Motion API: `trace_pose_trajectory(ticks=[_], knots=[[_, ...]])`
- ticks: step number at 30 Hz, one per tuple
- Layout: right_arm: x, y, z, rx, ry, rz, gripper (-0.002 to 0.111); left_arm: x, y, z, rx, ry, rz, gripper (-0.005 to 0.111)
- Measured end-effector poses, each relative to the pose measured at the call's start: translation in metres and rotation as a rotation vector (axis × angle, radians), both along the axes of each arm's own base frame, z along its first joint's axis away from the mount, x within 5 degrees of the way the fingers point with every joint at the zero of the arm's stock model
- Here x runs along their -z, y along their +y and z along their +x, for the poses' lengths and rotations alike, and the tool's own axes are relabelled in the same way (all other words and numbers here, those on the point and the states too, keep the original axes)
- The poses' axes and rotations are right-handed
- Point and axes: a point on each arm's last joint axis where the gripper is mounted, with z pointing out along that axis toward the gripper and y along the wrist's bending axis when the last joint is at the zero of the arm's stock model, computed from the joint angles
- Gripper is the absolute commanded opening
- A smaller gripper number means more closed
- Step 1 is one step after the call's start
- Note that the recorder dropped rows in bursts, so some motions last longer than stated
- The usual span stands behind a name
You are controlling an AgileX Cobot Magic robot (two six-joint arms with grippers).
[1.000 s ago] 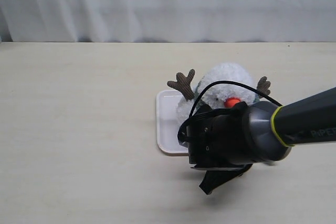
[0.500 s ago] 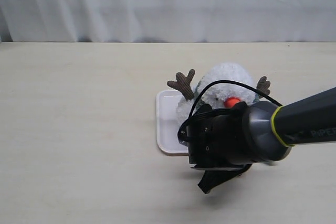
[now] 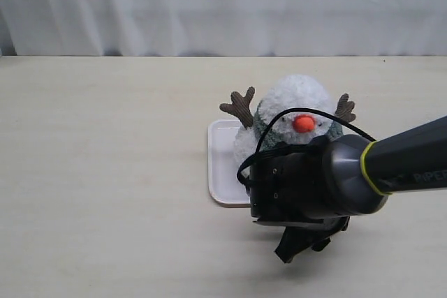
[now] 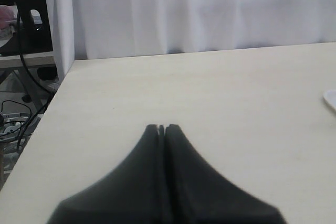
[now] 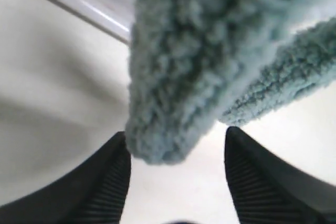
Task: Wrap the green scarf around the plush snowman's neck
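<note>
Right gripper (image 5: pixel 176 137): jaws parted wide, clamping nothing. One fuzzy end of the green scarf (image 5: pixel 178 66) hangs loose between the two fingers (image 5: pixel 105 182), and a second end crosses beside it. It sits low over the counter (image 3: pixel 105 172), on the near side of the white tray (image 3: pixel 220 165).

Left gripper (image 4: pixel 161 128): jaws pressed together with nothing between them, above the counter near one of its corners.

Plush snowman (image 3: pixel 297 95): upright at the tray's right side, about midway between the counter's near and far edges. Its orange nose (image 3: pixel 303 123) faces the near edge, and its base is hidden by the arm. The scarf bands the snowman's neck (image 3: pixel 262 123).

White curtain (image 3: pixel 209 5): behind the counter's far edge.
</note>
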Motion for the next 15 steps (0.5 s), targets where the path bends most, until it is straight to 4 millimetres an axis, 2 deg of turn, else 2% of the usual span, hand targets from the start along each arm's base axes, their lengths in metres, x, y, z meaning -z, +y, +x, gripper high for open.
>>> trace_pose_trajectory(ticks=[3,7,15], knots=[[0.0,-0.001,-0.003,0.019,0.025,0.004,0.053,0.0,0.0,0.0,0.0,0.0,0.0,0.0],[-0.012,0.0,-0.004,0.029,0.01,0.048,0.053,0.0,0.0,0.0,0.0,0.0,0.0,0.0],[-0.064,-0.005,-0.013,0.041,-0.076,0.211,0.053,0.0,0.0,0.0,0.0,0.0,0.0,0.0]])
